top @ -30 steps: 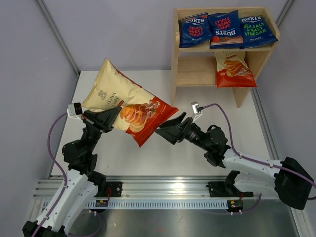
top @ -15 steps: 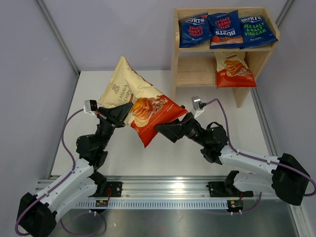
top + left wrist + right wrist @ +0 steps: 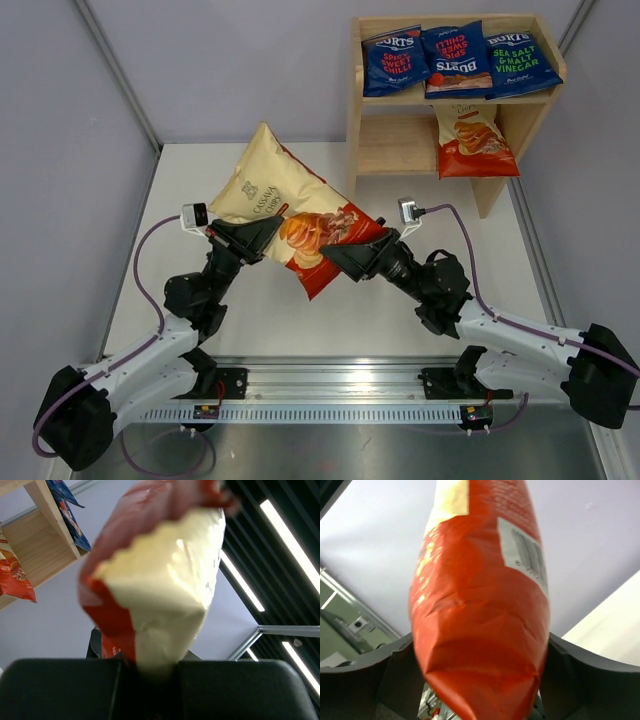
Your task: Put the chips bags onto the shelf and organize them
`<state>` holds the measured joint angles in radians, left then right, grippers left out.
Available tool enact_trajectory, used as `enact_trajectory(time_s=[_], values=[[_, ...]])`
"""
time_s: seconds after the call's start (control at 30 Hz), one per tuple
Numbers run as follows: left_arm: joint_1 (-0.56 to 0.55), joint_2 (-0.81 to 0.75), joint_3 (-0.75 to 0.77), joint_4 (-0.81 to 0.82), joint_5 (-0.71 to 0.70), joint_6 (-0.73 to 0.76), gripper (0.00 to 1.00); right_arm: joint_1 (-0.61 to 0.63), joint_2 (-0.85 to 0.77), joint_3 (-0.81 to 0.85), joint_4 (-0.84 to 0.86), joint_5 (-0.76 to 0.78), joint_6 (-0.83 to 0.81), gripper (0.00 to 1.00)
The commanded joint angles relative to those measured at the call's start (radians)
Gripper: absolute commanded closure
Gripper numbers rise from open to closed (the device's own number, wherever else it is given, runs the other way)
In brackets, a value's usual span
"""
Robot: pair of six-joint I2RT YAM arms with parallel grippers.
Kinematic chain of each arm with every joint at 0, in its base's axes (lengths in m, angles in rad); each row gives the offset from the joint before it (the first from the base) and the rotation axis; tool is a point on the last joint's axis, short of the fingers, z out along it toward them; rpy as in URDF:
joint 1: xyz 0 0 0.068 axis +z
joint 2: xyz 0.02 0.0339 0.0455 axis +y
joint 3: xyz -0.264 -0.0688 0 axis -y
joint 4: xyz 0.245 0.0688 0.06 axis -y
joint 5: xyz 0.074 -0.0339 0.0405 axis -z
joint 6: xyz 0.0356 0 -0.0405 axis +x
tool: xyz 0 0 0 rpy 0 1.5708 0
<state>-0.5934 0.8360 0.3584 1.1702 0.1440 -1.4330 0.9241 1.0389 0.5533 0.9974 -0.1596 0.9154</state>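
A large cream-topped chips bag point(image 3: 290, 205) with a red-orange bottom hangs in the air over the table, left of the shelf point(image 3: 365, 120). My left gripper point(image 3: 262, 235) is shut on its left edge, and the left wrist view shows the cream foil point(image 3: 165, 580) pinched between the black jaws point(image 3: 150, 667). My right gripper point(image 3: 345, 255) stands wide around the red bottom end point(image 3: 480, 630), which fills the gap and meets both fingers point(image 3: 395, 680). Three blue bags point(image 3: 457, 60) lie on the top tier. A smaller cream-and-red bag point(image 3: 473, 140) leans on the lower tier.
The lower tier's left half point(image 3: 395, 145) is bare wood. The white tabletop point(image 3: 250, 320) lies under the held bag. Grey walls close in on the left and right, and a metal rail point(image 3: 330, 385) runs along the near edge.
The left arm has carried the big bag a little to the right, nearer the shelf. The right jaws have drawn in a little around the red end.
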Motion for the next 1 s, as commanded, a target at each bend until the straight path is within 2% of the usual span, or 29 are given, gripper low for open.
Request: enact_trajectory(time_s=[0.0,0.03,0.1,0.13,0.23,0.27,0.33,0.37,0.43,0.47,0.63,0.7,0.83,0.97], values=[[-0.022,0.011,0.028,0.12,0.039,0.051,0.93,0.009,-0.016,0.037,0.01,0.087,0.005,0.2],[-0.023,0.005,0.025,0.117,0.037,0.051,0.91,0.009,-0.017,0.03,0.003,0.097,0.004,0.35],[-0.022,-0.017,0.033,0.051,0.037,0.062,0.85,0.009,-0.022,0.017,0.003,0.114,0.007,0.48],[-0.022,-0.029,0.036,0.022,0.037,0.089,0.76,0.009,-0.023,0.002,0.004,0.121,0.007,0.57],[-0.02,-0.099,0.057,-0.188,0.0,0.143,0.52,-0.002,-0.059,-0.044,-0.006,0.149,0.013,0.63],[-0.019,-0.148,0.074,-0.384,-0.035,0.163,0.47,-0.013,-0.071,-0.058,-0.019,0.182,0.017,0.64],[-0.002,-0.196,0.157,-0.624,-0.082,0.239,0.35,-0.033,-0.12,-0.114,-0.06,0.219,0.052,0.66],[0.001,-0.212,0.19,-0.872,-0.14,0.273,0.35,-0.06,-0.135,-0.137,-0.066,0.242,0.066,0.67],[0.009,-0.23,0.296,-1.102,-0.275,0.357,0.33,-0.094,-0.183,-0.213,-0.085,0.268,0.14,0.68],[0.013,-0.227,0.318,-1.238,-0.293,0.385,0.31,-0.111,-0.195,-0.236,-0.088,0.287,0.186,0.68],[0.043,-0.209,0.372,-1.395,-0.291,0.54,0.26,-0.208,-0.305,-0.346,-0.124,0.305,0.252,0.7],[0.047,-0.204,0.389,-1.455,-0.288,0.595,0.26,-0.24,-0.399,-0.369,-0.167,0.336,0.258,0.72],[0.052,-0.187,0.413,-1.541,-0.268,0.687,0.25,-0.261,-0.603,-0.356,-0.46,0.449,0.212,0.73],[0.053,-0.181,0.445,-1.635,-0.253,0.755,0.25,-0.3,-0.733,-0.299,-0.617,0.528,0.154,0.76]])
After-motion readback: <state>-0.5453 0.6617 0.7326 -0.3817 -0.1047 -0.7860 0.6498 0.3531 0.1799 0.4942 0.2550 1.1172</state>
